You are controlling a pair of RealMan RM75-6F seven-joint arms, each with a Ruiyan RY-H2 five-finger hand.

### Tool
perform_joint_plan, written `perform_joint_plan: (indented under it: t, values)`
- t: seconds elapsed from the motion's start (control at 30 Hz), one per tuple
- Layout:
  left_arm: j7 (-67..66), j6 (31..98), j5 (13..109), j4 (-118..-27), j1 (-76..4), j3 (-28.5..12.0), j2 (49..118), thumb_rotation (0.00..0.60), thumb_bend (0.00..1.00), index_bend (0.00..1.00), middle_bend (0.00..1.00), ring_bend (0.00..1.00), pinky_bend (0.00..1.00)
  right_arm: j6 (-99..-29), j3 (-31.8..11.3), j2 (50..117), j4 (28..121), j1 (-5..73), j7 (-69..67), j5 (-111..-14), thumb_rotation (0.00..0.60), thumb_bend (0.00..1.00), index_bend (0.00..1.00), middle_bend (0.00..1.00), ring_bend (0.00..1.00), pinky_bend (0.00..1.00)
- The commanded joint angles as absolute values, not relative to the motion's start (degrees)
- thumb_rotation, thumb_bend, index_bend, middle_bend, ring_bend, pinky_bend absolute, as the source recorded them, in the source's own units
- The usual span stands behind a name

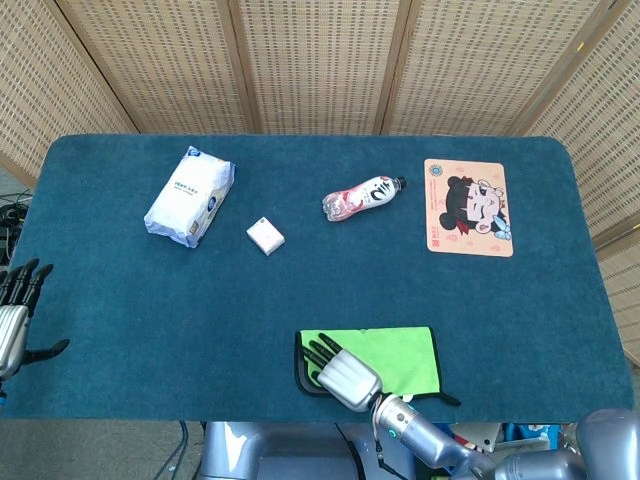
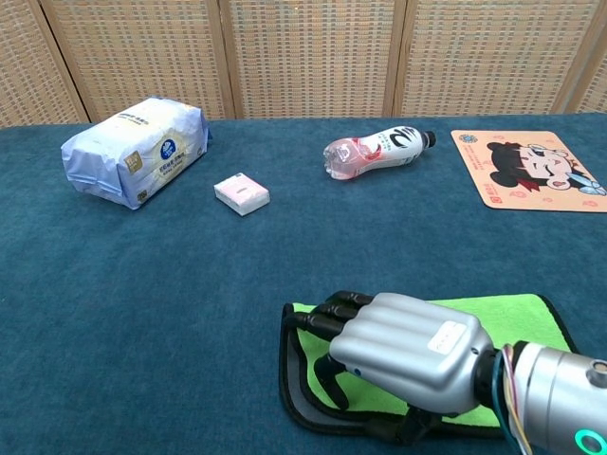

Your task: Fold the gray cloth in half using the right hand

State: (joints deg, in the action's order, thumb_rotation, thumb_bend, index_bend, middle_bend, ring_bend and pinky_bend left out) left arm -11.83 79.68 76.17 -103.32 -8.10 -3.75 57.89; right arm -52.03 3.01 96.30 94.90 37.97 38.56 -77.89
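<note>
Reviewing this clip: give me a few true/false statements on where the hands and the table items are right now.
1. The right hand rests on the cloth's left end. True.
2. The bottle stands upright. False: it lies on its side.
3. The left hand holds the tissue pack. False: it is empty at the table's left edge, far from the pack.
4. The cartoon mat lies right of the bottle. True.

right hand hiding cloth middle, left hand edge-cropped
</note>
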Motion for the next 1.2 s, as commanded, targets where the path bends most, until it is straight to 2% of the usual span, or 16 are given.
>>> perform_joint_plan:
  t: [0.03,0.5,0.6,0.87,1.2]
  values:
    - [-11.8,79.7,76.1,-103.3,-8.1,-3.8,57.9,0.6,0.1,0.0,0.0,0.0,0.0,-52.1,3.2,96.4,94.7,38.0,38.6,-78.2,0.6,0.41,0.48,0.0,0.0,0.0]
    - [-11.8,79.6,76.0,-103.3,-8.1,-3.8,57.8,0.6,0.1,0.0,0.0,0.0,0.0,-52.8,3.7,97.7,91.7,37.9,39.3,-80.1,0.6,0.41,0.48,0.0,0.0,0.0]
    - [-11.8,79.6,76.1,-103.4,-8.1,-3.8,57.8,0.6,0.1,0.0,0.0,0.0,0.0,-52.9,3.6,97.9,91.3,37.8,39.4,-80.2,0.6,0.41,0.52,0.0,0.0,0.0]
    - [-11.7,79.6,76.0,-103.3,-8.1,-3.8,57.8,0.6,0.1,0.0,0.0,0.0,0.0,-53.2,3.7,98.1,91.0,37.6,39.5,-80.5,0.6,0.51,0.6,0.0,0.0,0.0]
    - [-11.7,79.6,76.0,-103.3,-8.2,-3.7,57.8,0.6,0.1,0.0,0.0,0.0,0.0,-53.5,3.9,97.5,92.4,37.3,38.4,-81.5,0.6,0.53,0.61,0.0,0.0,0.0]
